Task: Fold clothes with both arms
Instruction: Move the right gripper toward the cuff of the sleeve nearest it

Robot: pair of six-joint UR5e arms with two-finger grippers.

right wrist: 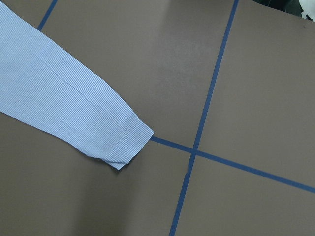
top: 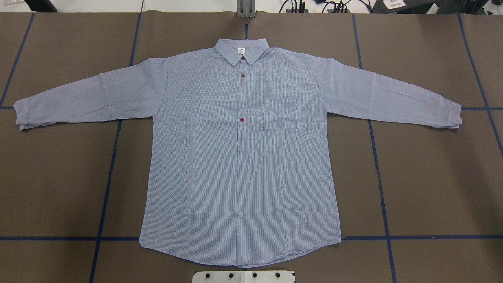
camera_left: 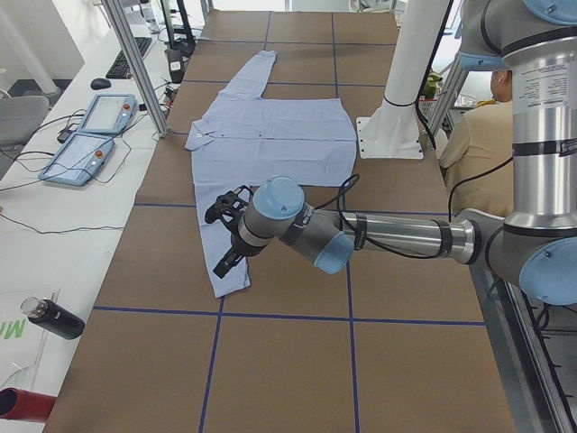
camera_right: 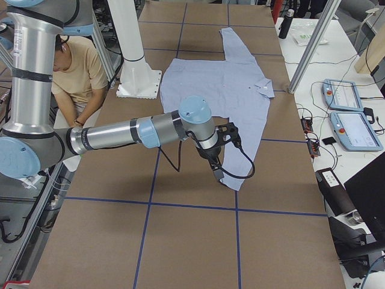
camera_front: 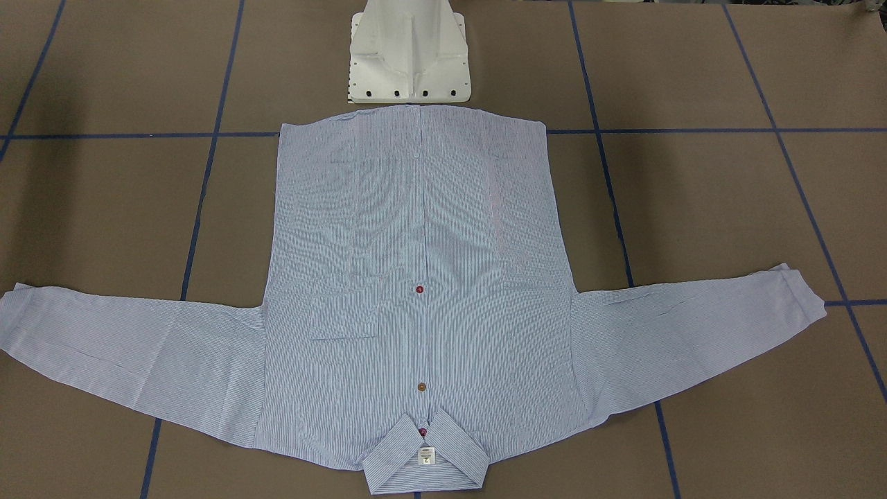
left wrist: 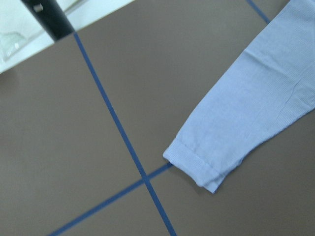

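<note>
button-up shirt (top: 239, 157) lies flat, front up, on the table (top: 432, 177), sleeves spread to expose its sleeve cuffs (left wrist: 197, 167); left gripper (camera_left: 225, 260) and right gripper (camera_right: 218, 171) each hang over one, likely for a sleeve fold; whether their fingers are spread cannot be told.

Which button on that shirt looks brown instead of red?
The second button down from the collar; the one above and the one below are dark red.

Even bright light, moiré across the shirt (top: 212, 157), left-wrist view blurred.
</note>
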